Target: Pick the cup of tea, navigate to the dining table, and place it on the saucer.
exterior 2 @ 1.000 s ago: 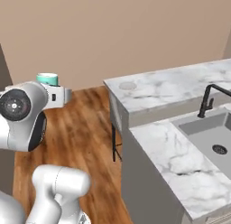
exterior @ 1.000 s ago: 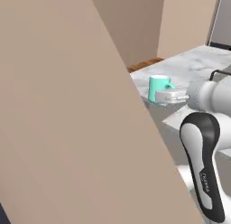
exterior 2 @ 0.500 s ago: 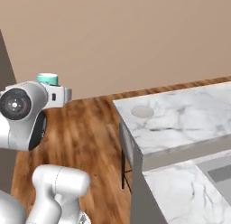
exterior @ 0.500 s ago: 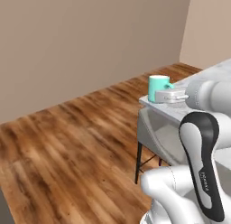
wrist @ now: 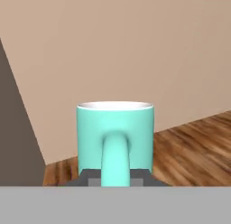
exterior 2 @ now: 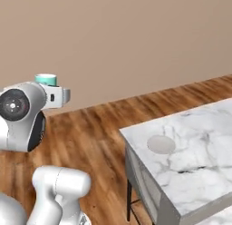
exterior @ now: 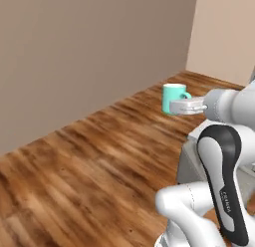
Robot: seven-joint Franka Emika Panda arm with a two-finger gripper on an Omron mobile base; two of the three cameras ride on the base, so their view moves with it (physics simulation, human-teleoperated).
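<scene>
The teal-green cup of tea hangs upright in the air over the wooden floor, with my gripper shut on its handle. In the hand view the cup stands close, handle toward the camera, white inner rim showing; the liquid is hidden. In the right base view the cup peeks above the hand. The light-grey saucer lies near the left corner of the marble dining table, to the right of the cup and lower than it.
A beige wall runs behind the wooden floor. The table's grey side and a grey chair with dark legs face the arm. A grey block edge sits beside my arm in the left base view.
The base has turned, so the whole scene has slid: the sink counter has left the right base view and the table with the saucer has come closer. The cup stays in the gripper.
</scene>
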